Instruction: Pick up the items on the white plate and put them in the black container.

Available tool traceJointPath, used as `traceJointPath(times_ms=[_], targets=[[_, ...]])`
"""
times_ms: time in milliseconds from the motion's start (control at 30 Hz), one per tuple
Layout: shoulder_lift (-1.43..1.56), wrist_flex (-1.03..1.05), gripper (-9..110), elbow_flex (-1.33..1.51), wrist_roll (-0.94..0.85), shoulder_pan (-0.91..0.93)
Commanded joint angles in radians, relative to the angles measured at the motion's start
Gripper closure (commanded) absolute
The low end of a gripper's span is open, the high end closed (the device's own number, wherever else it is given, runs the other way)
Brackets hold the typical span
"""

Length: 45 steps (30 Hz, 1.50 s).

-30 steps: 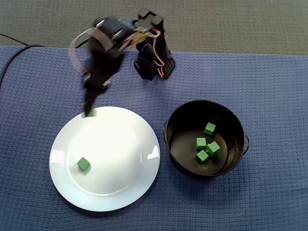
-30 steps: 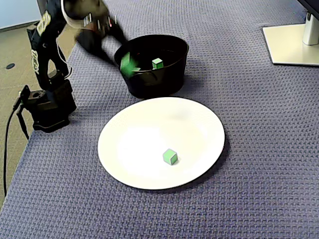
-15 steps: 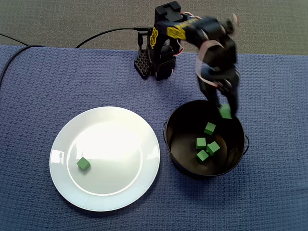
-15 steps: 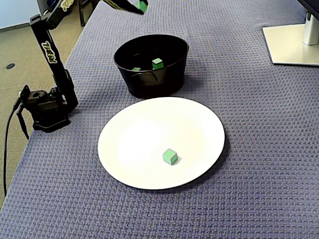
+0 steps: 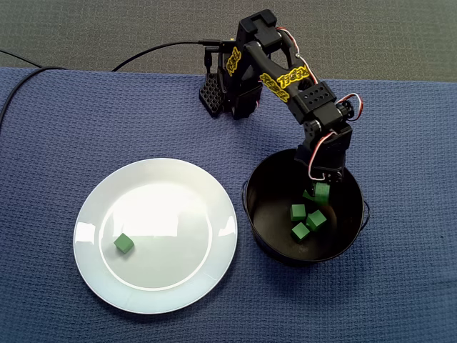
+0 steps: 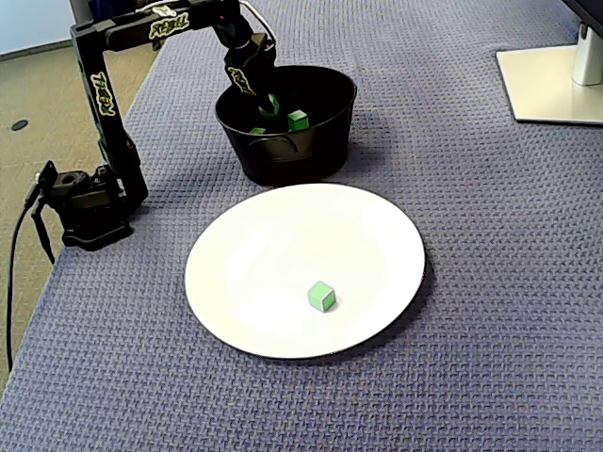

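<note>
Glossy plate (image 5: 171,214), seemingly woven cloth (image 5: 71,128)

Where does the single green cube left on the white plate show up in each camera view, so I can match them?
In a fixed view: the green cube lies on the lower left part of the white plate.
In a fixed view: the cube lies just below the plate's middle.
Shared landmark: the black container beside the plate.

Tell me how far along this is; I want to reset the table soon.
Done: at least three green cubes lie in the black container. In hand: the jaws, low inside the container, appear to hold one more cube, not yet released. Left: the last cube sits on the white plate.
</note>
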Motion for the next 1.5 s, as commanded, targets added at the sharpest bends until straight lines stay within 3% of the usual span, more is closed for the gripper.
traceJointPath(times_ms=[0,233,400,467,633,833,1000,1467], targets=[[0.081,0.114,52,-0.097,-0.028,0.037],[0.305,0.353,50,-0.417,-0.414,0.285],[0.374,0.445,51,-0.604,-0.739,0.589],[0.373,0.399,51,-0.621,-0.793,0.733],[0.308,0.196,51,-0.548,-0.778,1.028],[0.149,-0.026,53,-0.453,-0.604,1.184],[-0.048,0.037,55,-0.540,-0.456,1.232],[-0.549,0.057,59,-0.750,-0.557,1.215]])
